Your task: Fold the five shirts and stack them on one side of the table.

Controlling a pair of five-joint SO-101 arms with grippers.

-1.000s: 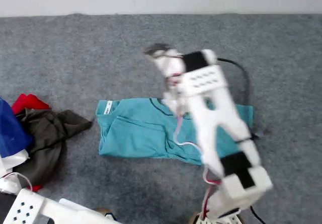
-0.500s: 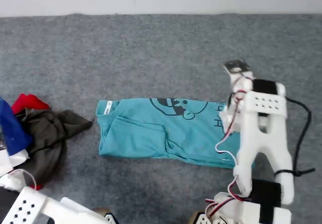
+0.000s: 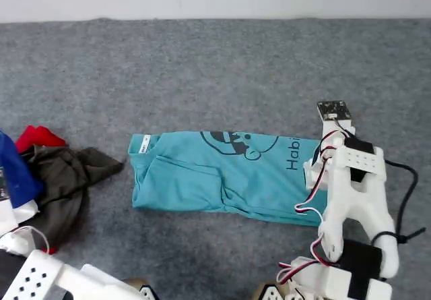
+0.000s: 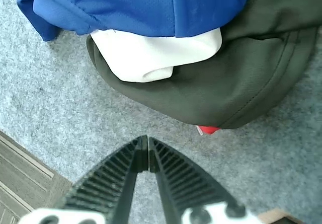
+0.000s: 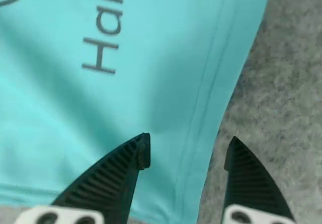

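A teal shirt (image 3: pixel 222 170) lies partly folded lengthwise in the middle of the grey table, its hem toward the right. My right gripper (image 5: pixel 188 151) hangs open just above that hem edge (image 5: pixel 201 133), one finger over the cloth and the other over the carpet. In the high view the right arm (image 3: pixel 350 185) stands at the shirt's right end. A heap of shirts sits at the left: blue (image 4: pixel 136 2), white (image 4: pixel 156 53), dark olive (image 4: pixel 236 78) and a bit of red (image 3: pixel 37 137). My left gripper (image 4: pixel 148 151) is shut, empty, above bare carpet beside the heap.
The table's front edge with wood-look floor (image 4: pixel 20 168) shows beside the left gripper. The left arm's white base (image 3: pixel 40 280) sits at the front left corner. Grey carpet (image 3: pixel 215 71) stretches bare behind the teal shirt.
The right arm has swung from over the shirt's middle to its right end and come down toward the hem. The shirt's print is now uncovered. The left arm has kept still.
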